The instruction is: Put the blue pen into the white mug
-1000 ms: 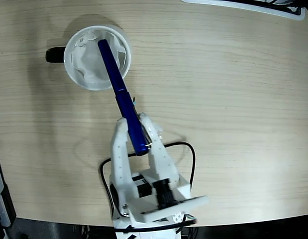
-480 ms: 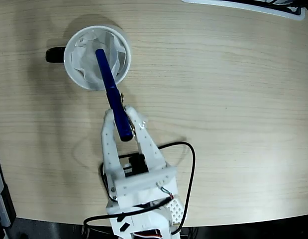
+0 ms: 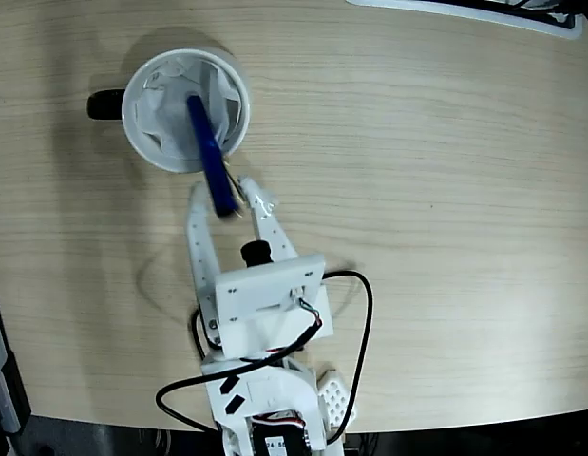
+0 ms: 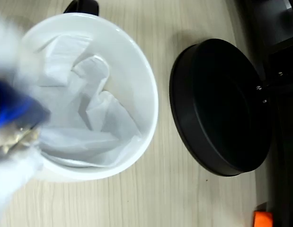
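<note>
The white mug (image 3: 131, 91) stands at the upper left of the fixed view, its black handle (image 3: 105, 104) pointing left and crumpled white paper inside. The blue pen (image 3: 205, 141) leans with its far end inside the mug and its near end over the rim, between my fingers. My gripper (image 3: 224, 200) sits just below the mug's rim, opening around the pen's near end. From the wrist, the mug (image 4: 151, 97) fills the left half, and the pen (image 4: 9, 106) is a blue blur at the left edge beside a blurred white finger (image 4: 13, 175).
A black round disc (image 4: 217, 106) lies right of the mug in the wrist view, with a small orange part (image 4: 262, 220) at the bottom right. A black cable (image 3: 367, 294) loops beside the arm. A white-edged object (image 3: 464, 9) crosses the top right corner.
The gripper has moved lower and left toward the mug with the pen. The pen stands steeper now and less of it shows outside the rim.
</note>
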Controlling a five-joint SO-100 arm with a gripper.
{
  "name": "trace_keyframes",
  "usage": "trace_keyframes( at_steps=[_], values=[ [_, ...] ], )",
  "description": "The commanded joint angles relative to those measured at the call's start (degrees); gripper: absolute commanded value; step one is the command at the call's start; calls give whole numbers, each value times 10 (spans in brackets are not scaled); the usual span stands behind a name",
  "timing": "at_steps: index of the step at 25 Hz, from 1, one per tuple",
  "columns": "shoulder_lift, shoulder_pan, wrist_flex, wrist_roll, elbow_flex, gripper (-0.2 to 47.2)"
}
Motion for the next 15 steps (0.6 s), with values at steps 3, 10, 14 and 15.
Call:
trace_keyframes(
  at_steps=[3, 10, 14, 15],
  values=[
    [-5, -14, -41, -8, 4, 334],
    [34, -22, -79, -4, 25, 146],
    [124, -18, -83, 18, 89, 1],
    [156, -17, -83, 27, 112, 1]
  ],
)
